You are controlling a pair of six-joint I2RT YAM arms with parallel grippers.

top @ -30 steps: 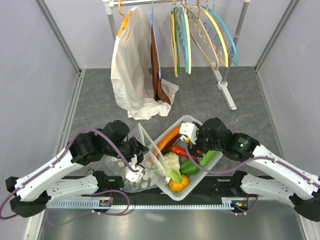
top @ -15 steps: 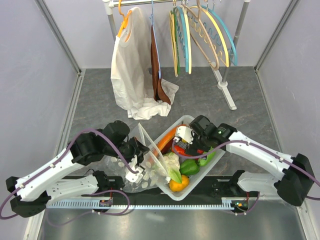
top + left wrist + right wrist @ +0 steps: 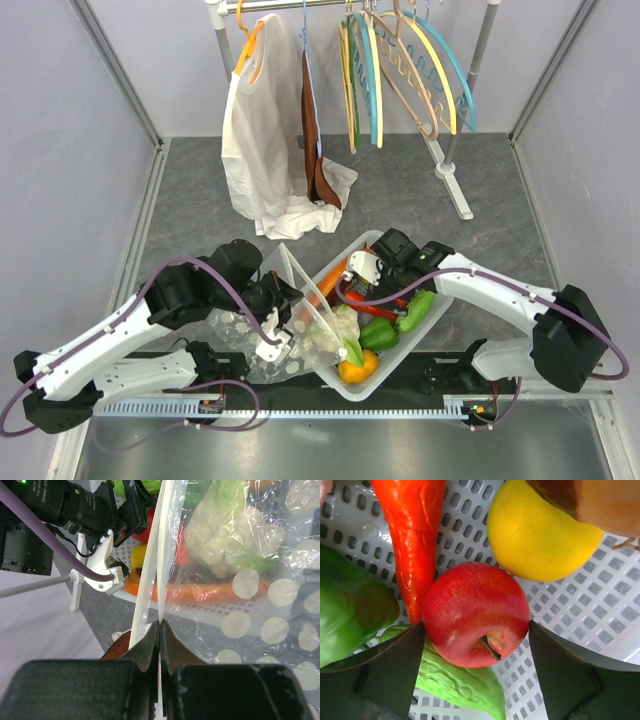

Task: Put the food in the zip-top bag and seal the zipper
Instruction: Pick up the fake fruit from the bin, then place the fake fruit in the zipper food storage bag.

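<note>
Two hazards existed: the glossy red apple (image 3: 476, 614), between the wide-open, empty right jaws, could squirt aside on closing; the zip-top bag (image 3: 235, 625) edge, pinched in the shut left jaws, could slip.

Even, diffuse overhead light is recorded throughout — shadows are faint. Glare is noted on the clear polka-dotted plastic bag (image 3: 250, 645); soft highlights on the glossy red toy apple (image 3: 476, 612). Nearest foreground is rendered soft in wrist views.

Pale grey walls (image 3: 60, 170), grey speckled floor (image 3: 400, 190), a metal clothes rail (image 3: 468, 95) with coloured hangers (image 3: 375, 100), perhaps plastic.
</note>
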